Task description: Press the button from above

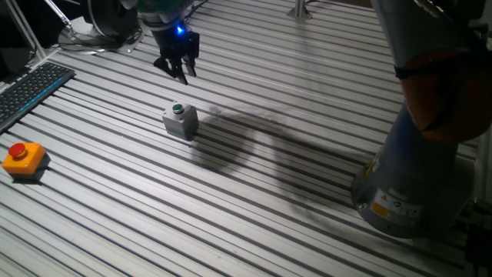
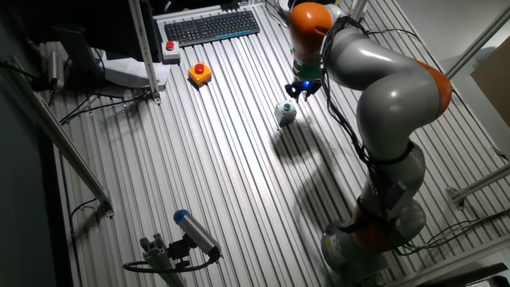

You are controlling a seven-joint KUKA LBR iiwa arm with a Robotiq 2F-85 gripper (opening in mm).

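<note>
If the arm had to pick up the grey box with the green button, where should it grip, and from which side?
Probably from above, fingers closing across two opposite flat side walls of the grey box, below the green button. It sits upright on the slatted table with free space all round; the gripper hangs above and beyond it.

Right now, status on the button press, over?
Gripper above the table, off the button, finger state unclear. Grey box with green button untouched, just ahead. Orange box with red button far aside, path clear.
</note>
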